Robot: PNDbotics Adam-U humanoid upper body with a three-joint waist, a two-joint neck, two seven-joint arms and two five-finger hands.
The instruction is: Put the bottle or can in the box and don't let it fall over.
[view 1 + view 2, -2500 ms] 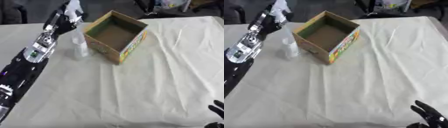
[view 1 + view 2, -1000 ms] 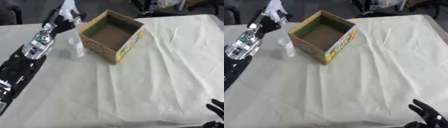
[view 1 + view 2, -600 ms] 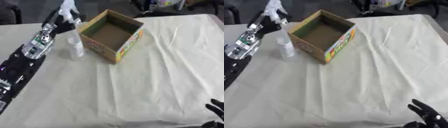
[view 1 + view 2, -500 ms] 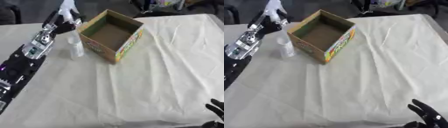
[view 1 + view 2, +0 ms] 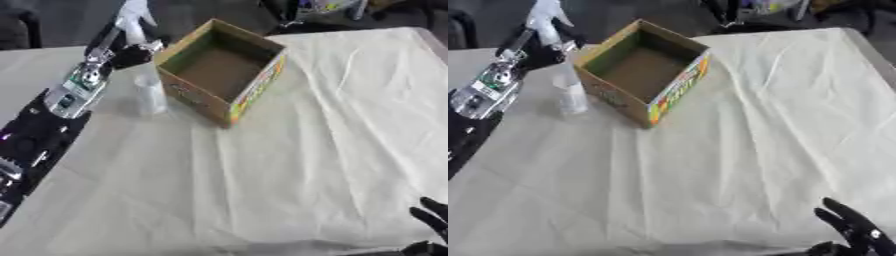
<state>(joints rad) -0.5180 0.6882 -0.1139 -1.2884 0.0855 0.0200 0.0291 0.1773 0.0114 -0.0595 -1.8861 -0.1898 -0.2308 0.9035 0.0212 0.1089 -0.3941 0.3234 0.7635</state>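
Black left arm (image 5: 39, 135), silver joints, black fingers (image 5: 133, 10)

Both head eyes look steeply down, sharing the box (image 5: 223, 70) and cloth-covered table (image 5: 332, 130).

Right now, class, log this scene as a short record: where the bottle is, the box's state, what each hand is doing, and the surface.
bottle: clear, upright on the cloth, left of the box, not inside
box: cardboard, open top, nothing visible inside
left hand: around the bottle's neck, fingers unclear
right hand: idle at lower right corner, fingers spread
surface: white cloth, wrinkled
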